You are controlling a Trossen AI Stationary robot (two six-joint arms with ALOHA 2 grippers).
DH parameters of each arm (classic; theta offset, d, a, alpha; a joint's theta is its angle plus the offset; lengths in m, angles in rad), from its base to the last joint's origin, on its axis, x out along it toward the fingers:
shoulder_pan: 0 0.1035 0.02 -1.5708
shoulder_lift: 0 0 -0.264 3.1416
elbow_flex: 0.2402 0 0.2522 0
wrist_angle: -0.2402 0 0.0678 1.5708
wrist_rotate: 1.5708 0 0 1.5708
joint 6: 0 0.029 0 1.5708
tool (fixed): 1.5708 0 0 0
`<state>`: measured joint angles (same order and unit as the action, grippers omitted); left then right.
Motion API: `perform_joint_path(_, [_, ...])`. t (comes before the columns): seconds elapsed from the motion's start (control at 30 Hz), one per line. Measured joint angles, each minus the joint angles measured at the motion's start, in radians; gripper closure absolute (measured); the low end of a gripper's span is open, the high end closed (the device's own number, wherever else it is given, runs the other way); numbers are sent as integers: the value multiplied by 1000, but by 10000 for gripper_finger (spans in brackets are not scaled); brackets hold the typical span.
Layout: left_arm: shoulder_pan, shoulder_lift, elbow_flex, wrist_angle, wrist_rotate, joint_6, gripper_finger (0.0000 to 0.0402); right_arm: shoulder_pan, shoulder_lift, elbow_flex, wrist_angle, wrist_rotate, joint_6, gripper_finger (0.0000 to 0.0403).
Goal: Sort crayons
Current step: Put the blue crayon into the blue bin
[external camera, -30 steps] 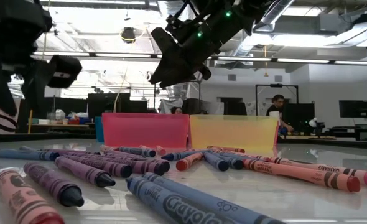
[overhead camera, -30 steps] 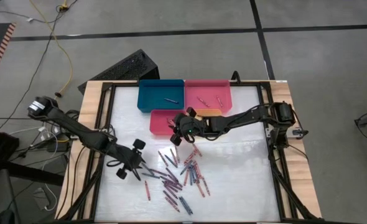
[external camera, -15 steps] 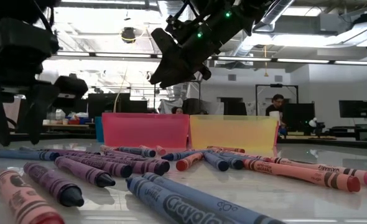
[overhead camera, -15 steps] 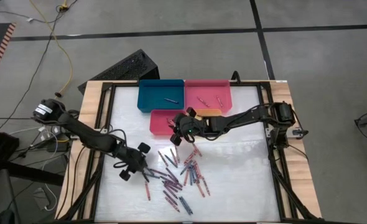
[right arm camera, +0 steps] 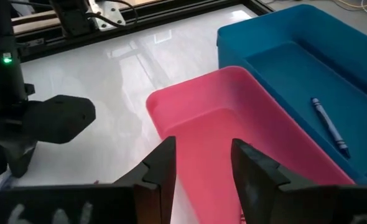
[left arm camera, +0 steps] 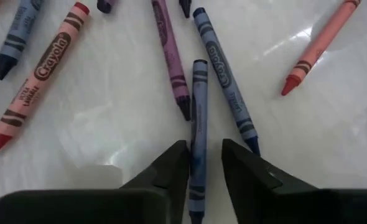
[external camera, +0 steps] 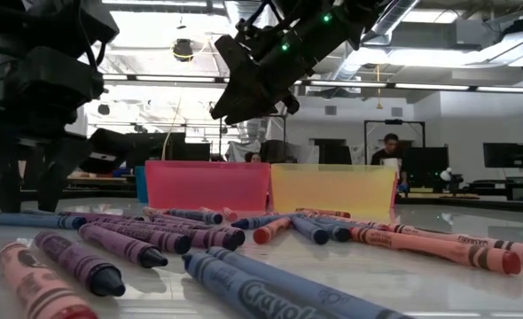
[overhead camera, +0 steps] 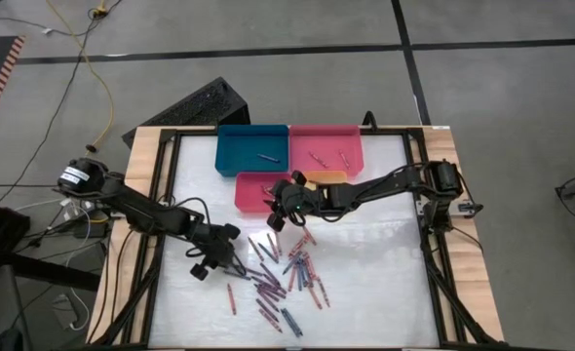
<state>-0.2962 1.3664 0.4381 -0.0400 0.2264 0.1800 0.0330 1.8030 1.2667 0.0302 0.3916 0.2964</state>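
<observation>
Since a second ago the left gripper point(overhead camera: 212, 255) has stayed over the left fringe of the crayons point(overhead camera: 278, 273) and dropped to the surface; the right arm has hardly shifted.

Nearest, in the left wrist view, the left fingers point(left arm camera: 168, 169) straddle one blue crayon point(left arm camera: 198, 124) lying lengthwise between them. The jaws are narrowing, with slim gaps on both sides, so it is not clamped yet. A purple crayon point(left arm camera: 171, 56) and a second blue crayon point(left arm camera: 224, 74) lie just beside it. To do this well: stay centred on the shaft, close squarely, lift straight up so the neighbours don't drag, then carry it to the blue tray point(overhead camera: 252, 148), which already holds one crayon.

The pile sits mid-table, toward the near edge.

Farther back, the right gripper point(overhead camera: 277, 213) hovers over the near corner of the red tray point(overhead camera: 253, 190), fingers apart and nothing seen between them. Pink tray point(overhead camera: 326, 144) and yellow tray point(overhead camera: 326, 176) lie beyond. Keep the left arm's path clear of the right arm.
</observation>
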Motion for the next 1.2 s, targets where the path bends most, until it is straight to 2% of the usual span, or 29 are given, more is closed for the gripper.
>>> perform_joint_path(0.13, [0, 1, 0, -4, -3, 0, 387, 0, 0, 0, 1, 1, 2, 256])
perform_joint_path(0.33, [0, -4, -1, -12, -2, -27, 394, 0, -4, 0, 6, 3, 2, 256])
perform_joint_path(0.5, [-2, -71, -3, -46, -35, -33, 399, 0, -56, 0, -6, 3, 2, 256])
perform_joint_path(0.7, [-2, -221, -4, -164, -209, -43, 400, 4, -159, 0, -32, 3, -20, 256])
perform_joint_path(0.9, [-1, -396, -4, -182, -381, -68, 401, 30, -240, 0, 18, 3, -113, 256])
perform_joint_path(1.07, [-1, -563, -4, -83, -528, -25, 401, 72, -262, 0, 118, 3, -253, 256])
perform_joint_path(1.2, [0, -677, -4, 70, -572, 64, 401, 94, -261, 0, 153, 3, -312, 256])
